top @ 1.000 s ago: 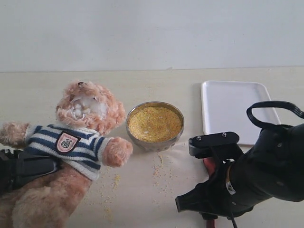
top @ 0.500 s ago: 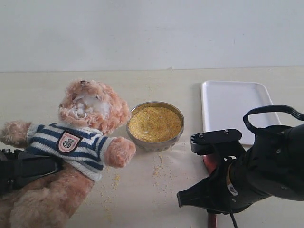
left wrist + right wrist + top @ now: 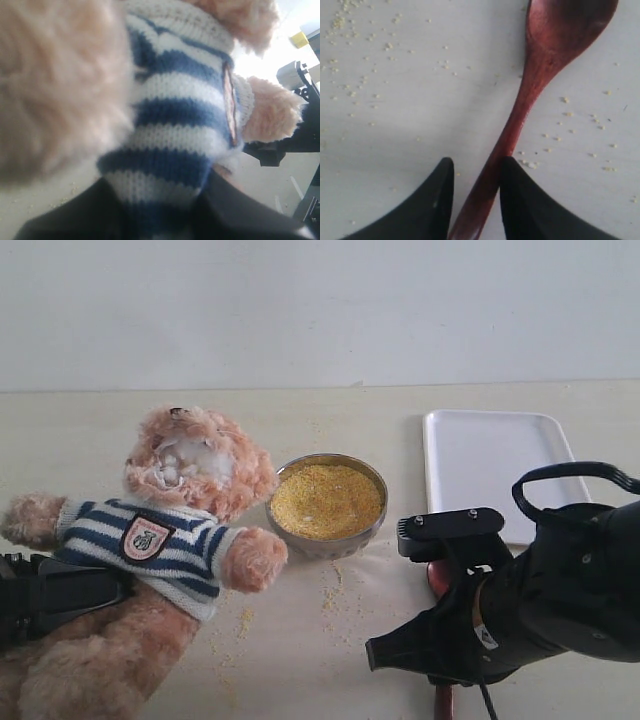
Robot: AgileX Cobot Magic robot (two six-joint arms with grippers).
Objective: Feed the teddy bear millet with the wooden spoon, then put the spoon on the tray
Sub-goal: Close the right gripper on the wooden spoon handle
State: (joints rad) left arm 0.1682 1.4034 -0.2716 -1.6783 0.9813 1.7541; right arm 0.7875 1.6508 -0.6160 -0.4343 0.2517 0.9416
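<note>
The teddy bear [image 3: 185, 510] lies on its back at the left, head toward the metal bowl of millet [image 3: 326, 502]. My left gripper [image 3: 159, 182] is shut on the bear's striped shirt [image 3: 175, 115]; its black body [image 3: 60, 595] lies by the bear's side. The wooden spoon [image 3: 535, 90] lies flat on the table among loose grains. My right gripper [image 3: 476, 162] is closing on its handle, one finger on each side. In the exterior view my right arm [image 3: 540, 610] hides most of the spoon; only its bowl [image 3: 437, 578] and handle end show. The white tray [image 3: 490, 465] lies at the back right.
Loose millet grains [image 3: 335, 600] are scattered on the table in front of the bowl and beside the bear. A black cable loop [image 3: 575, 472] on my right arm overhangs the tray's right edge. A pale wall rises behind the table.
The bear's head and chest have shifted slightly right, toward the bowl. My right arm has settled a little over the spoon, with its front mount moving slightly left.
</note>
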